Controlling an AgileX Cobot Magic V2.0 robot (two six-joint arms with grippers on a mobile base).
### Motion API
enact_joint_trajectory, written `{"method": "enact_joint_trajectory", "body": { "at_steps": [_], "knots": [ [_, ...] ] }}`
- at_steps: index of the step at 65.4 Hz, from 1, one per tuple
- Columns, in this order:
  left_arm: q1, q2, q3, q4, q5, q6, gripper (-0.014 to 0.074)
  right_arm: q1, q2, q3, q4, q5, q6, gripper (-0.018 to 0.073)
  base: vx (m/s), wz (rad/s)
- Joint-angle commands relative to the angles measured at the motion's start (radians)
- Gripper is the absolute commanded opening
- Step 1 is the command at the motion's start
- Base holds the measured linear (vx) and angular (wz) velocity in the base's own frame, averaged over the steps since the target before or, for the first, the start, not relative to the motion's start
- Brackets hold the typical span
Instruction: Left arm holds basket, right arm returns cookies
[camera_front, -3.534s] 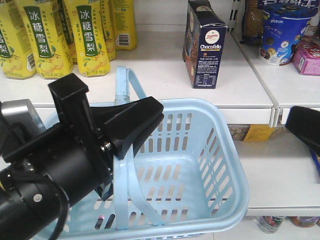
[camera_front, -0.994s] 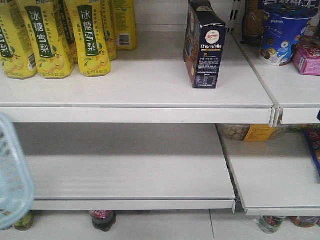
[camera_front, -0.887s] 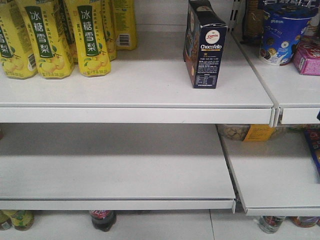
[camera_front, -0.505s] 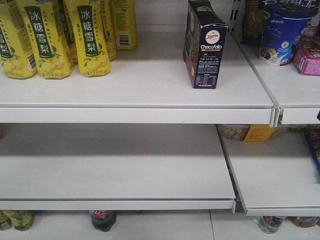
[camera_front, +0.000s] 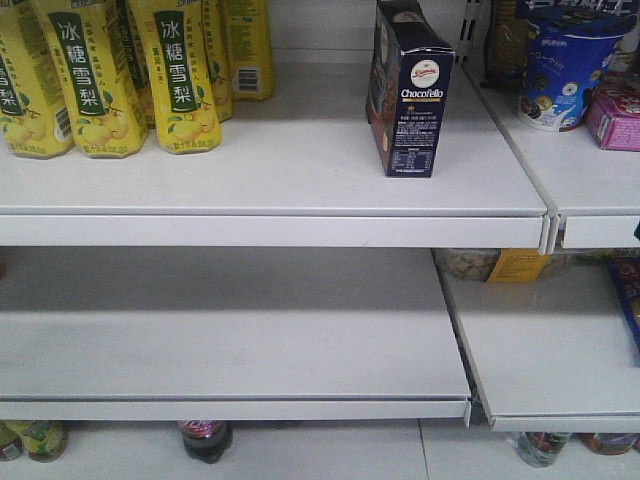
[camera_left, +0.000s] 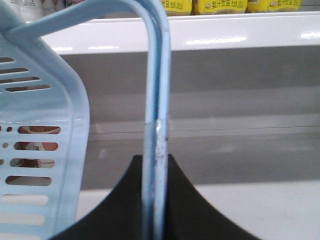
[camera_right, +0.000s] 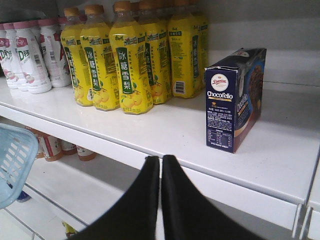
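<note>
White retail shelving fills the front view: an upper shelf (camera_front: 300, 180) carries stock, and a lower shelf (camera_front: 230, 330) sits beneath it. Chocofello cookies box (camera_front: 408, 88) stands upright on the upper shelf at roughly 1 o'clock in the front view, its narrow nutrition panel facing the camera, well apart from any gripper. Yellow pear-drink bottles (camera_front: 100, 70) are grouped at 10 to 11 o'clock on the same shelf. On the adjoining shelf section at 2 o'clock stand a round blue tub (camera_front: 565, 65) and, just beside it, a pink box (camera_front: 612, 115). From the right wrist view, the right gripper (camera_right: 160, 165) is at 6 o'clock with its black fingers (camera_right: 142, 200) pressed together, nothing between them; the cookies box (camera_right: 232, 97) stands on the shelf above and to its right, not touching it. White bottles with pink caps (camera_right: 25, 57) stand at 9 to 10 o'clock, left of the yellow bottles, and a corner of the light blue basket (camera_right: 15, 160) shows at 8 o'clock. From the left wrist view, the left gripper (camera_left: 155, 200) is clamped on the basket handle (camera_left: 156, 90), the flat blue strips rising upright from between the black fingers (camera_left: 195, 210); the slotted basket wall (camera_left: 45, 150) hangs at 9 o'clock.
</note>
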Motion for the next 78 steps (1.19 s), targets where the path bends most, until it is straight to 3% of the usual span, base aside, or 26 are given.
{"method": "enact_joint_trajectory", "body": {
  "at_steps": [1,78],
  "knots": [
    [0.000,-0.012,-0.025,-0.007,-0.094,0.037,-0.0006,0.003,0.005,-0.024,-0.050,-0.046,-0.012,-0.0008,0.00,0.00],
    [0.000,-0.011,-0.026,-0.006,-0.093,0.034,-0.0006,0.003,-0.005,-0.024,-0.049,-0.046,-0.012,-0.0008,0.00,0.00]
  ]
}}
